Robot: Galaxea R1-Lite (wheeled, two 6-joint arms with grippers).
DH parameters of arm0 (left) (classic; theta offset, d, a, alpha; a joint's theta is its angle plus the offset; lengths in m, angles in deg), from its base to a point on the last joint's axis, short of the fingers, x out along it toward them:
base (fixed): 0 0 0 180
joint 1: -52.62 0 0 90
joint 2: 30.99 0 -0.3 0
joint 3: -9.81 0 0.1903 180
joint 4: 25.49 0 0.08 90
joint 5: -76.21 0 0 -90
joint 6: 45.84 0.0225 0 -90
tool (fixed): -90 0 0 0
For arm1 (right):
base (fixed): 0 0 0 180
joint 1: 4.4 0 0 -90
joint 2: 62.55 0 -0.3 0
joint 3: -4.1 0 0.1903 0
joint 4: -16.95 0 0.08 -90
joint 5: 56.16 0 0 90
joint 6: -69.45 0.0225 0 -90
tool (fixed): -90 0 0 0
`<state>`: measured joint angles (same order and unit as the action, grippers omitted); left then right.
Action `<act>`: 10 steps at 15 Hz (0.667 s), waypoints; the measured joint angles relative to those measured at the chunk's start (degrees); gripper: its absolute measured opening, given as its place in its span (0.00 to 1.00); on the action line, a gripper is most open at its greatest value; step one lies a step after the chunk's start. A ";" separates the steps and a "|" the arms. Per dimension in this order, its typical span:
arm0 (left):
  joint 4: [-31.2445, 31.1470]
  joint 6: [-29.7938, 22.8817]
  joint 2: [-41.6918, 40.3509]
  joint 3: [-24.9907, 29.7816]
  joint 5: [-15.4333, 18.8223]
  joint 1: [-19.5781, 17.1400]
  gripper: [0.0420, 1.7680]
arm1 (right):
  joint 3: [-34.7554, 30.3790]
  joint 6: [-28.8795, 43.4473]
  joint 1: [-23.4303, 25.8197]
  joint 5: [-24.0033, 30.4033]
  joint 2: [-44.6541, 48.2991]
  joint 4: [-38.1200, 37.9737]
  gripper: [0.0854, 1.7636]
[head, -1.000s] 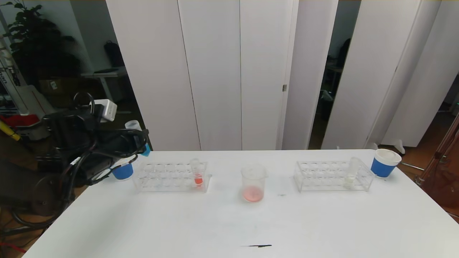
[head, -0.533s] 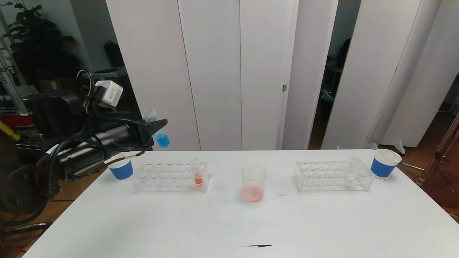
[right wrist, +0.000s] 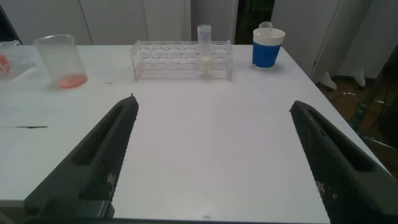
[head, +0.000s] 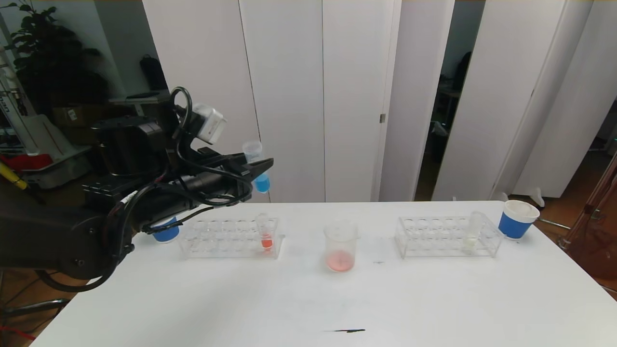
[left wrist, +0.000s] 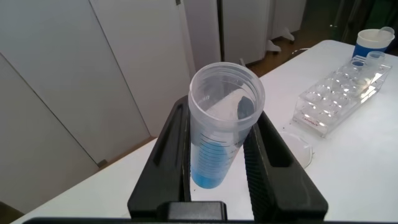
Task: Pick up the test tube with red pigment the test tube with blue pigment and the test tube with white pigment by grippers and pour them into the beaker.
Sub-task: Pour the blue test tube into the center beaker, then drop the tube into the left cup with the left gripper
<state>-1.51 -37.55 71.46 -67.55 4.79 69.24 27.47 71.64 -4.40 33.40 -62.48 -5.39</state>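
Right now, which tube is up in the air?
The test tube with blue pigment, clamped in the left tool. The red-tipped tube and the test tube with white pigment stand in racks.

A: Any lettering, labels or numbers legible?

B: None. The test tube with blue pigment (left wrist: 219, 127) carries printed graduation lines, no readable figures.

A: The paper cup (head: 516, 219)?

B: Plain blue band, no print. The small label on a box (head: 72, 114) in the background is too small to make out.
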 joint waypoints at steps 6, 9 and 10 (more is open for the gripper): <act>6.67 16.04 9.62 -6.29 2.47 4.61 0.31 | 0.00 0.04 -0.02 0.00 0.00 -0.02 0.99; 5.99 27.60 12.90 -8.59 7.11 5.44 0.31 | 0.00 0.01 -0.02 0.00 0.00 0.00 0.99; 5.66 30.40 13.86 -9.64 7.57 5.66 0.31 | 0.00 0.00 -0.02 0.00 0.00 0.00 0.99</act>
<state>4.15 -7.14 85.32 -77.19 12.36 74.89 27.47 71.64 -4.42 33.40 -62.48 -5.39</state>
